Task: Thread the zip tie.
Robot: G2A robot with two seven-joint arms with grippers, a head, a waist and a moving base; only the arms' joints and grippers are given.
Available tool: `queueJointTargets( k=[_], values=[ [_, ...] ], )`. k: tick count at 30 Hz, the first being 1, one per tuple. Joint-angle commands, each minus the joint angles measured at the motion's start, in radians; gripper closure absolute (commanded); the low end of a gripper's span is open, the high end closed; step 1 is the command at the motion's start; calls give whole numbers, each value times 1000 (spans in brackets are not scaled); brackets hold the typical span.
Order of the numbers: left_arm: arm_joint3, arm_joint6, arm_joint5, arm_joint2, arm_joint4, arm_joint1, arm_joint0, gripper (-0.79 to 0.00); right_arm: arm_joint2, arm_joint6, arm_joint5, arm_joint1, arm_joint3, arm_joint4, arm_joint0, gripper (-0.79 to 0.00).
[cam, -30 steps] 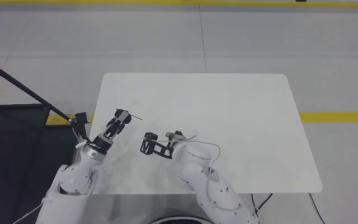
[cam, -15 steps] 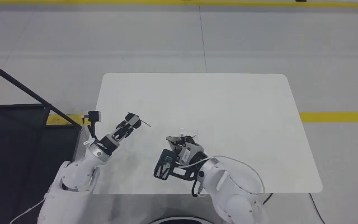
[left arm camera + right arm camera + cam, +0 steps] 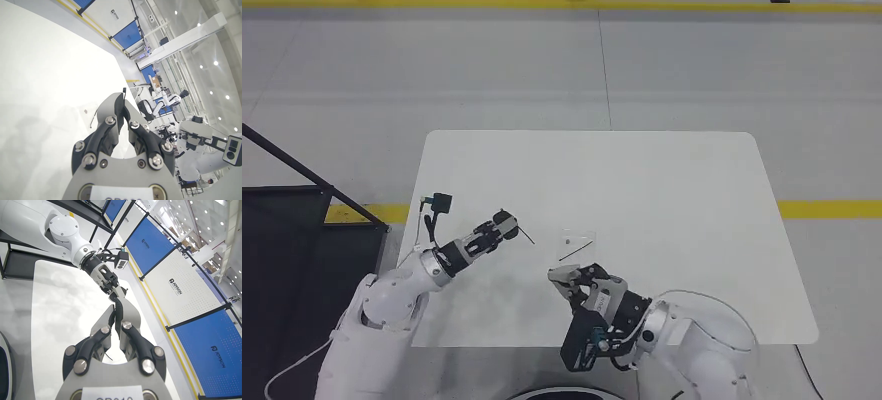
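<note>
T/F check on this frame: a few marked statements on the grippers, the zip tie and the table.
1. The left gripper is shut on a black zip tie. True.
2. The two grippers touch each other. False: the right gripper sits apart from the left one, with bare table between them.
3. A small loose item lies on the table, beyond the right gripper as seen from the robot. True.
4. The table is black. False: it is white.

2 thin black plastic zip ties (image 3: 526, 236) (image 3: 580, 241); 2 grey-and-black metal robot grippers (image 3: 508, 222) (image 3: 575, 276); 1 white rounded-corner rect. table (image 3: 672, 200).
</note>
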Motion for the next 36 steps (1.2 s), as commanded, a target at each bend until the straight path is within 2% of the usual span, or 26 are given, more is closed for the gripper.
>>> queueJointTargets(
  k=[1, 7, 10, 14, 19, 24, 31, 36],
  values=[
    [0, 0, 0, 0, 0, 0, 0, 0, 0, 0, 0, 0, 0, 0, 0, 0],
    [-5, 3, 3, 4, 12, 0, 2, 0, 0, 0, 0, 0, 0, 0, 0, 0],
    [-4, -56, -10, 33, 36, 3, -17, 0, -7, -27, 22, 3, -14, 17, 0, 0],
    [50, -201, -56, 66, -4, 10, -87, 0, 6, -138, 44, 18, -37, 14, -4, 0],
    [122, -380, -118, 119, -63, 18, -186, 0, 47, -343, 98, 42, -37, -9, -33, 0],
    [176, -483, -164, 183, -146, 18, -267, 0, 78, -475, 128, 63, -2, -26, -46, 0],
    [175, -523, -159, 266, -195, 29, -325, 0, 74, -496, 125, 82, 33, -39, -19, 0],
    [177, -519, -163, 266, -198, 34, -328, 0, 70, -486, 119, 84, 32, -54, -15, 0]
  ],
)
